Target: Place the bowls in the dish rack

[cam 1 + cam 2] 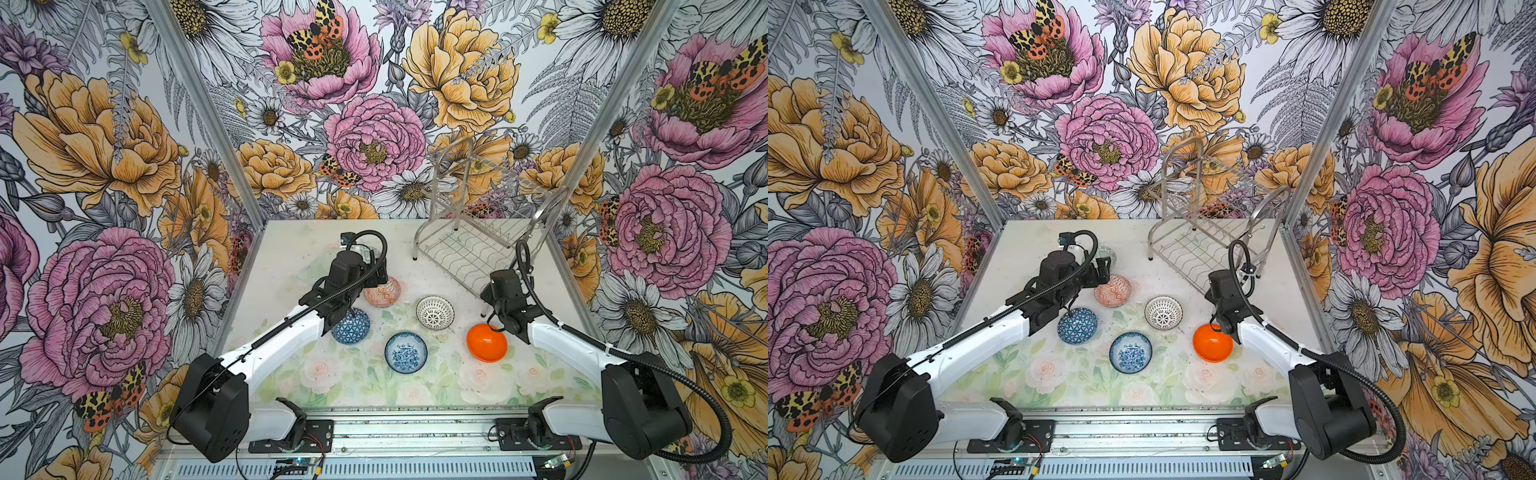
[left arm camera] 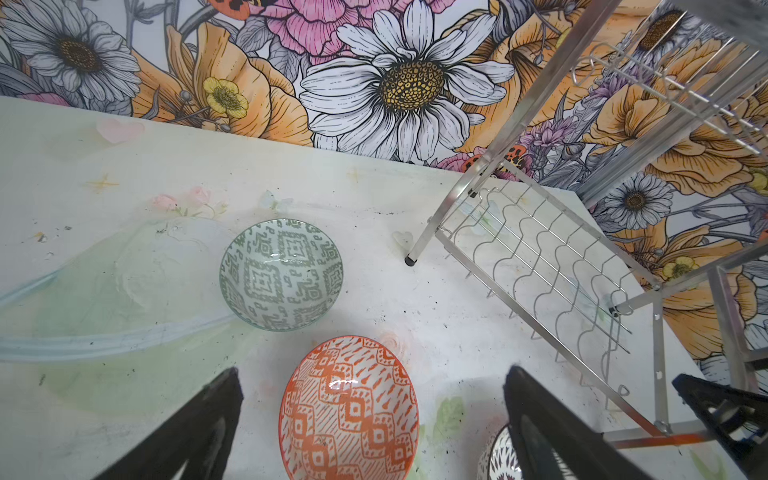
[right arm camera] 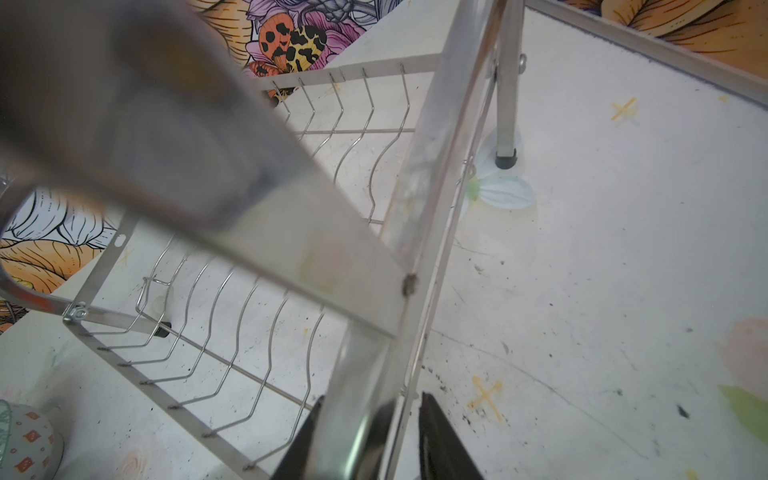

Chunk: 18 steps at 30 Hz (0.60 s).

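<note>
**Bimanual cell, loading not yet begun.** The pale flower-printed counter (image 1: 286, 249) carries everything. The two-tier shiny steel wire dish rack (image 1: 469, 253) stands at the right end effector (image 3: 372, 397), which reaches the rack's near end. Both tiers are bare in both top views. All six small round bowls sit on the counter, so nothing is judged done and all six are left to load.

- **Bowls at the left end effector (image 2: 372, 370):** the orange-and-white patterned ceramic bowl (image 2: 349, 409) lies directly below it. The grey-green patterned ceramic bowl (image 2: 281, 274) lies just beyond its fingertips. The blue triangle-patterned ceramic bowl (image 1: 351, 327) lies back under its wrist.
- **Bowls between the two end effectors:** the black-and-white lattice ceramic bowl (image 1: 435, 312) and the blue floral ceramic bowl (image 1: 406, 352), the latter nearer the arm bases.
- **Bowl at the right end effector:** the plain glossy orange bowl (image 1: 486, 343) sits just behind it, beside its wrist.

**Left end effector:** the fingers are spread wide, holding and touching nothing.

**Right end effector:** the fingers stand close on either side of the rack's arched tubular end frame (image 3: 419, 199). One appears to touch the tube and a sliver of gap shows at the other, so whether the pinch is complete cannot be told. It carries no bowl.
</note>
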Tool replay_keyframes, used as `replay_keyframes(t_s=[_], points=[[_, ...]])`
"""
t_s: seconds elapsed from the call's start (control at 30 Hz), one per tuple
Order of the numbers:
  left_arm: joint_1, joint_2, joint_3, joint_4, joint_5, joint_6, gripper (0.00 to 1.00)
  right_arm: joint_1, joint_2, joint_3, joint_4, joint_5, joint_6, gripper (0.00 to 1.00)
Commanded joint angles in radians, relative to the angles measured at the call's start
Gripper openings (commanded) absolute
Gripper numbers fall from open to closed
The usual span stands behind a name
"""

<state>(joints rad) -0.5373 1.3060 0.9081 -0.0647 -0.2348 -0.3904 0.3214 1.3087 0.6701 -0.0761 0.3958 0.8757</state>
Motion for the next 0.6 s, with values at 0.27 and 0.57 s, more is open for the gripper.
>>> replay_keyframes(t_s=[0.27, 0.57], points=[[0.045, -0.068, -0.065, -0.023, -0.001, -0.011, 0.99, 0.008, 0.006, 0.034, -0.031, -0.136, -0.279, 0.20], [0.056, -0.108, -0.109, -0.029, -0.031, -0.048, 0.99, 0.006, -0.011, 0.016, -0.039, -0.219, -0.353, 0.18]])
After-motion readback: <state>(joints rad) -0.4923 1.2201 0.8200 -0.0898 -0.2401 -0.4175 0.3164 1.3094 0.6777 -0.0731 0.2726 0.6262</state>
